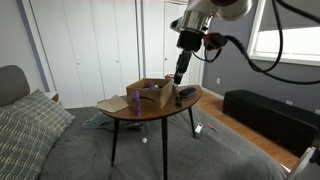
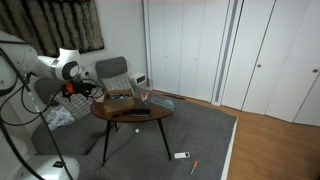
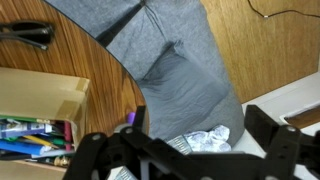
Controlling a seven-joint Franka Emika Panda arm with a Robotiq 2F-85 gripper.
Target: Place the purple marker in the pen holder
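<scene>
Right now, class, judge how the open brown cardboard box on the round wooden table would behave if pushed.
The open brown cardboard box probably slides easily on the smooth wooden table. Its thin flaps likely bend. Holding coloured pens, it seems light.

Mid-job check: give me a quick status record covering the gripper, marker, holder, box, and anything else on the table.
gripper: hovers above the table, beside the cardboard box; jaw state unclear
purple marker: purple sliver at the table edge near the box, in wrist view
pen holder: not clearly made out
black object: lies flat on the table, beside the cardboard box
box contents: coloured pens, seen in wrist view
</scene>
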